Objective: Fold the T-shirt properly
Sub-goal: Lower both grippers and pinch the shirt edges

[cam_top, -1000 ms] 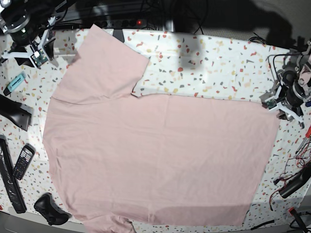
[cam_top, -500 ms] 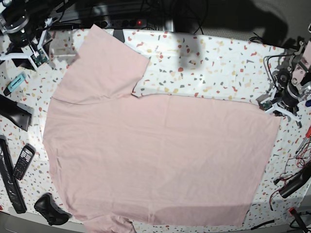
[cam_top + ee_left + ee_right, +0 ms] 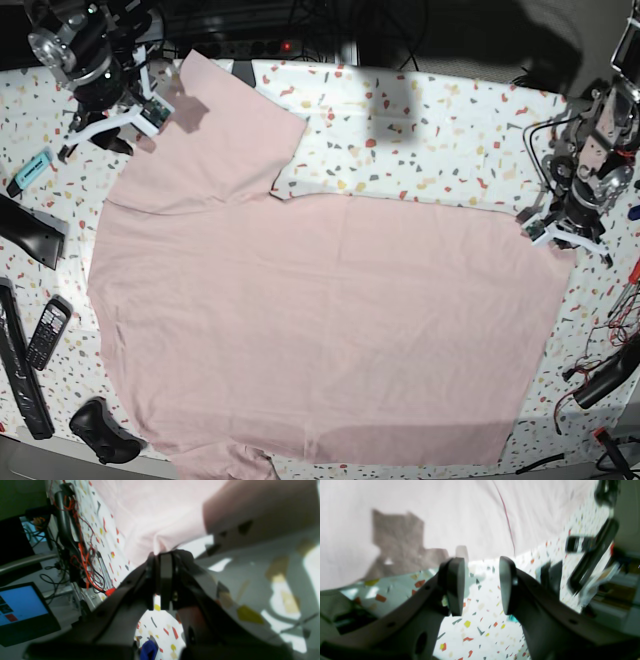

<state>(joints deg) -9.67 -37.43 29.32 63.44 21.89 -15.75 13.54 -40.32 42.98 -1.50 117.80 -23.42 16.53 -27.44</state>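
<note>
The pale pink T-shirt (image 3: 320, 320) lies spread flat on the speckled table (image 3: 450, 130), plain side up, one sleeve (image 3: 215, 130) toward the back left. My left gripper (image 3: 552, 236) is at the shirt's far right corner. In the left wrist view it (image 3: 162, 555) is shut, with a puckered fold of pink fabric (image 3: 155, 540) at its tips. My right gripper (image 3: 135, 128) hovers at the outer edge of the back-left sleeve. In the right wrist view it (image 3: 481, 587) is open and empty over the table, just short of the shirt's edge (image 3: 470, 517).
A phone (image 3: 47, 335), a black bar (image 3: 20, 375) and a black controller (image 3: 100, 432) lie along the left edge. A teal item (image 3: 30, 168) lies at the left. Cables (image 3: 610, 370) crowd the right edge. A blue screen (image 3: 22, 605) stands beyond them.
My right arm has swung toward the sleeve's edge. My left arm has dropped onto the shirt's right corner, where the fabric now puckers.
</note>
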